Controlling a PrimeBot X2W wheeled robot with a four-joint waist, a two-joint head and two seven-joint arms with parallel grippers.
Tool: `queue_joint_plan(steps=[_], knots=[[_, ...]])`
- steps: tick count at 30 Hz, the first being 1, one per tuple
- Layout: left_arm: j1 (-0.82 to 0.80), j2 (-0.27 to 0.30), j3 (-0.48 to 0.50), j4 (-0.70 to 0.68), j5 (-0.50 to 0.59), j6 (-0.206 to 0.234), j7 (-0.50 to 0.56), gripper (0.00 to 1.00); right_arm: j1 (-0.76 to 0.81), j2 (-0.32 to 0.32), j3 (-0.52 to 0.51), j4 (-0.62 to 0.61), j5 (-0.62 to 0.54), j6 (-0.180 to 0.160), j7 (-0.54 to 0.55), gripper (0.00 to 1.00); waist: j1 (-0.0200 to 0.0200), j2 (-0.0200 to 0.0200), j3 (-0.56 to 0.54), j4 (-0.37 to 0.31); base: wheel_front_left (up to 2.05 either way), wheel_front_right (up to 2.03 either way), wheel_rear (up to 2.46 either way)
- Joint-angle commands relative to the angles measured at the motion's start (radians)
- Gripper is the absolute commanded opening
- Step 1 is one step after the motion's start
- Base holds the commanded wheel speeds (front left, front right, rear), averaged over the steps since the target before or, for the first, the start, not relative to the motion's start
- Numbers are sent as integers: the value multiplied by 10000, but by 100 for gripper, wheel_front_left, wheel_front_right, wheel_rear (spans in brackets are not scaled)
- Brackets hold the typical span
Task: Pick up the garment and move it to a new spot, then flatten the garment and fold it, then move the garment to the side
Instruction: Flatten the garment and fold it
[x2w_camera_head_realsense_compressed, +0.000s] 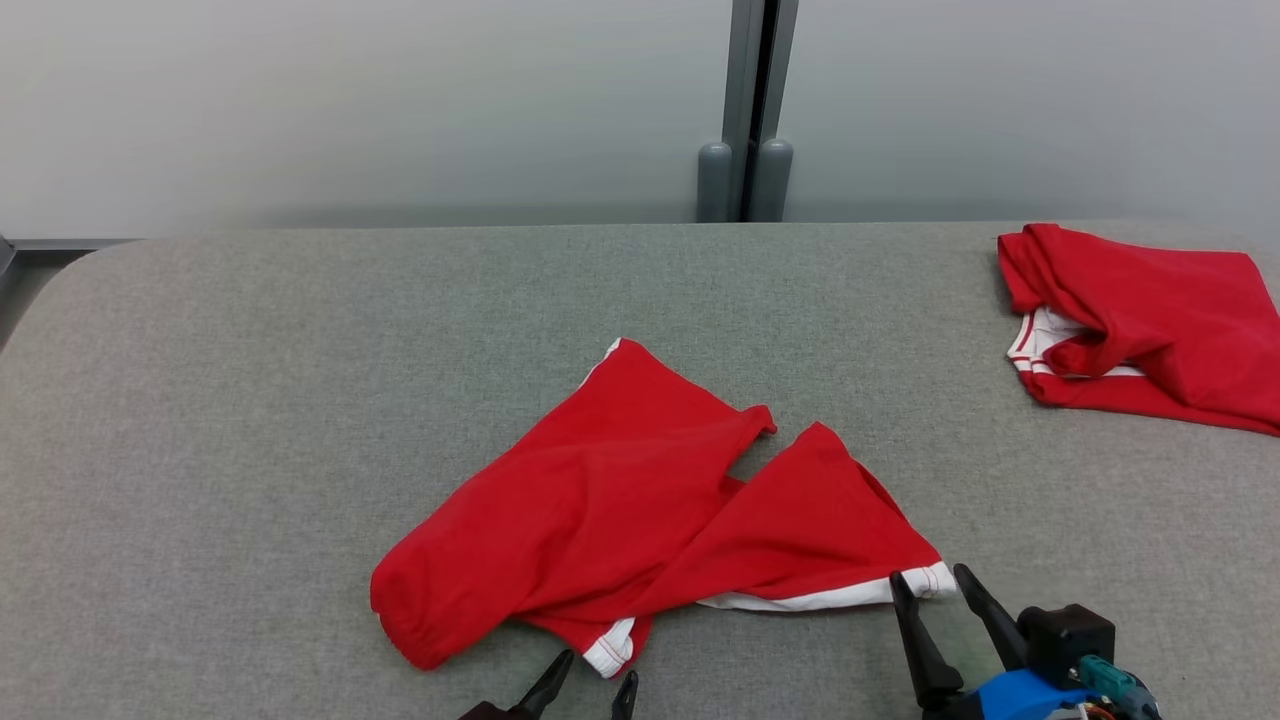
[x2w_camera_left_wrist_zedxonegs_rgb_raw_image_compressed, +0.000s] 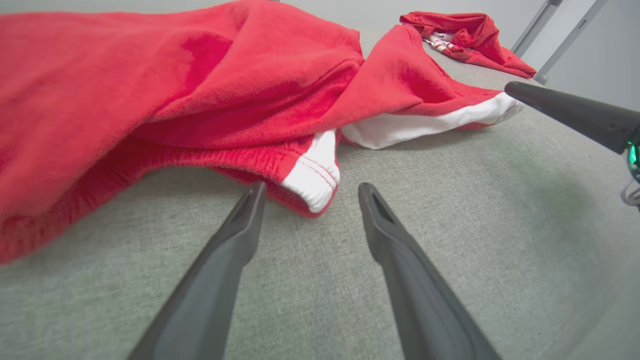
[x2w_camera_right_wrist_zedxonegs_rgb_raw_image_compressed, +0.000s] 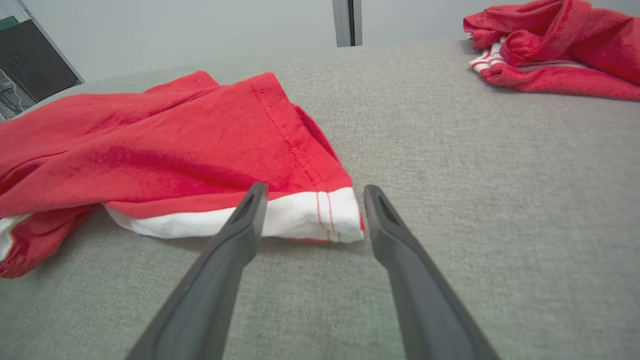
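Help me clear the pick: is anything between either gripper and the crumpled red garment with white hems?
Nothing visible is: the left gripper and right gripper, both open, point at white hems of the red garment.

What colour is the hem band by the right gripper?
The hem band is white with red stitch lines; clearest in the right wrist view.

The far garment (x2w_camera_head_realsense_compressed: 1150, 320) runs off the right edge, the left gripper (x2w_camera_head_realsense_compressed: 600, 668) off the bottom, and the near hem (x2w_camera_head_realsense_compressed: 610, 650) of the garment (x2w_camera_head_realsense_compressed: 600, 500) seemingly tucks under a fold.
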Motion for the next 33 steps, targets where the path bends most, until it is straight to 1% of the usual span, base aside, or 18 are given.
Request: queue_joint_plan(steps=[1, 7, 13, 14, 15, 16, 17, 18, 21, 23, 24, 25, 29, 33], knots=[[-251, 34, -142, 162, -88, -10, -44, 100, -157, -58, 86, 81, 53, 2, -36, 100, -1, 0, 30, -18, 0, 0, 0], [-745, -39, -604, 746, -637, -11, -44, 100, -451, -176, 413, 510, 181, 2, -36, 100, -1, 0, 144, -127, 0, 0, 0], [-1177, -96, -897, 1038, -908, -11, -44, 100, -660, -234, 652, 722, 346, 2, -36, 100, -1, 0, 249, -194, 0, 0, 0], [-1232, -109, -934, 1102, -960, -11, -44, 93, -704, -246, 714, 782, 375, 2, -36, 100, -1, 0, 256, -200, 0, 0, 0], [-1232, -109, -934, 1102, -960, -11, -44, 93, -704, -246, 714, 782, 375, 2, -36, 100, -1, 0, 256, -200, 0, 0, 0], [-1307, -120, -969, 1151, -989, -11, -45, 43, -764, -247, 765, 818, 397, 2, -37, 43, -1, 0, 269, -203, 0, 0, 0], [-1385, -128, -993, 1184, -1040, -11, -44, 6, -811, -237, 860, 857, 441, 2, -36, 11, -1, 0, 281, -206, 0, 0, 0], [-1434, -131, -1000, 1199, -1076, -11, -45, 0, -827, -239, 945, 919, 488, 2, -36, 0, -1, 0, 288, -207, 0, 0, 0], [-1559, -137, -793, 1122, -1182, -11, -44, 0, -968, -308, 1082, 781, 561, 2, -37, 0, -1, 0, 293, -179, 0, 0, 0], [-1617, -89, -488, 877, -1192, -11, -45, 0, -984, -282, 1206, 483, 663, 2, -36, 0, -1, 0, 290, -152, 0, 0, 0], [-1689, 33, -105, 486, -1162, -11, -44, 0, -1043, -357, 1356, 90, 744, 2, -38, 0, -1, 0, 319, -134, 0, 0, 0], [-1689, 33, -105, 486, -1162, -11, -44, 0, -1043, -357, 1356, 90, 744, 2, -38, 0, -1, 0, 319, -134, 0, 0, 0], [-2260, 489, 432, -387, -949, -12, -44, 0, -1727, -596, 1741, -458, 1146, 2, -38, 0, -1, 0, 456, -88, 0, 0, 0], [-3580, 1169, 556, -833, -904, -12, -45, 0, -3234, -738, 2222, -538, 1531, 2, -36, 0, -1, 0, 681, -53, 0, 0, 0]])
